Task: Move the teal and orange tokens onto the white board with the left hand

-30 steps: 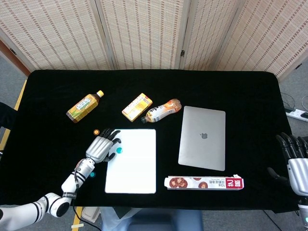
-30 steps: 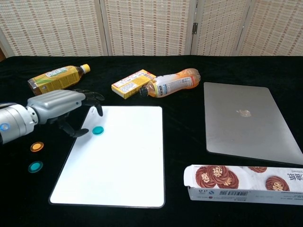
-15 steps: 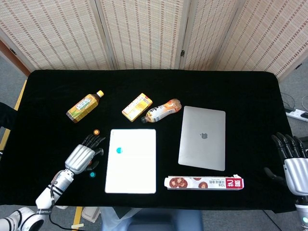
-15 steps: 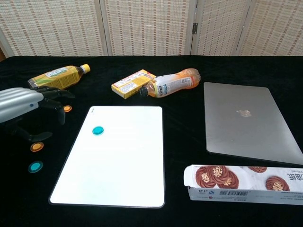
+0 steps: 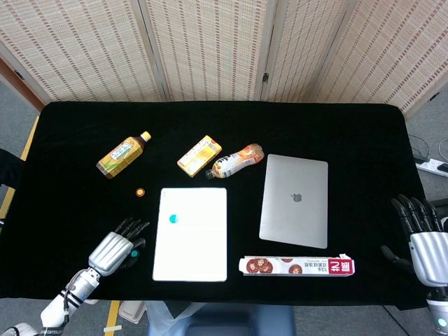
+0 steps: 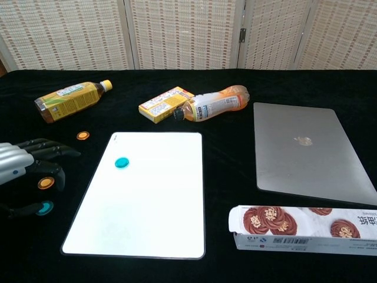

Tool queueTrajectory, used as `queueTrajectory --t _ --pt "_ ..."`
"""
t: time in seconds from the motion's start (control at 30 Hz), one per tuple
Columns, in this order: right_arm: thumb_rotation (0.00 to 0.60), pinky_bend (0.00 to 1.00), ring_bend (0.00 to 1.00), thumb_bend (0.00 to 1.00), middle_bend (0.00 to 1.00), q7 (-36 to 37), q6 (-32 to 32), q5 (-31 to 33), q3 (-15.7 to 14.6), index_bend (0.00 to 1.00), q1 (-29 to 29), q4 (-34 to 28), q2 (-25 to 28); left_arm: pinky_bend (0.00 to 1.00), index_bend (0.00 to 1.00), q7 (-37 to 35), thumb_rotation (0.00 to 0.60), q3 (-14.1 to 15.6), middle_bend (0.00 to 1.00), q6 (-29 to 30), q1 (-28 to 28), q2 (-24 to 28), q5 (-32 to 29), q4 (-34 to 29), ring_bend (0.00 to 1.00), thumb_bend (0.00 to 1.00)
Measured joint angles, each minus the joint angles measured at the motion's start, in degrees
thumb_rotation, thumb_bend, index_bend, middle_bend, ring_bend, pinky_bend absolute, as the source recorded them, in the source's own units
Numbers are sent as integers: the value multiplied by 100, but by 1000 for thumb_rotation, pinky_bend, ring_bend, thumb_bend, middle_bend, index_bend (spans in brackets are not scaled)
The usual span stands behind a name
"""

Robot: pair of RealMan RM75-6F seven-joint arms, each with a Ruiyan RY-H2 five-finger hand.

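The white board (image 6: 144, 194) is a thin, rigid, smooth rectangular panel lying flat on the black cloth-covered table (image 5: 336, 133), toward the front edge and left of centre. One teal token (image 6: 122, 162) already rests on the board near its rear left corner. Three tokens remain on the cloth off the board's left edge: an orange token (image 6: 83, 135) near the board's rear left corner, a second orange token (image 6: 46, 183) further forward, and a second teal token (image 6: 43, 207) nearest the front edge. All are small, flat, round discs with a smooth finish; judged from their form, they are light, stiff and low-profile, so they are likely to slide on the cloth and give little edge to grasp. Recommended hold: pinch across the rim between thumb and a fingertip, pressing lightly into the cloth to get beneath the edge. The left hand (image 6: 20, 177) is open, with fingers apart and gently curved, holding nothing; it hovers over the two forward tokens, with the second orange token showing between its fingers and the second teal token just beside its thumb. The right hand (image 5: 425, 241) is also empty with fingers apart, off the table's right edge near the front corner.
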Motion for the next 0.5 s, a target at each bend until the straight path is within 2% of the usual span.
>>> queueTrajectory --t 0.2,0.5 --pt "589 0 39 209 79 -3 44 -11 -7 11 -28 -11 11 0 408 81 600 46 104 -185 115 -141 -127 148 0 425" --pt "588 0 39 209 79 -10 59 -42 -19 11 -35 -17 5 0 397 23 600 -45 103 -201 197 -269 -211 374 0 425"
